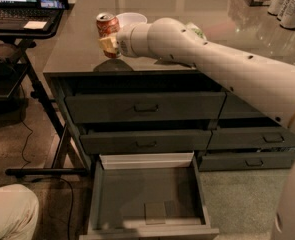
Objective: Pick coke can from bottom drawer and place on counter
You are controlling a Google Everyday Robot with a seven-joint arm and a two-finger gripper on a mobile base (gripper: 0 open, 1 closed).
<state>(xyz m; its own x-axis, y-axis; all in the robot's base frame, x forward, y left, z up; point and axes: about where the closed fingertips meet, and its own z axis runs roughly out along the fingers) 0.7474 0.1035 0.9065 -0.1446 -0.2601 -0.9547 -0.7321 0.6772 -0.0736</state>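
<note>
The pincer (108, 45) is letting go of the coke can (107, 25) on the glossy counter (77, 49), near a black laptop desk (17, 31).

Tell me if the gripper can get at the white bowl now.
Probably not yet. The gripper, at the counter's front edge, is just letting go of the coke can, so it is not free yet. The white bowl, just behind the can, looks within range once the gripper is clear of the can.

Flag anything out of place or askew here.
Only the bottom drawer stands out: it hangs pulled out while the other drawers are shut. The gripper is letting go of the coke can, upright near the counter edge; nothing spilled.
</note>
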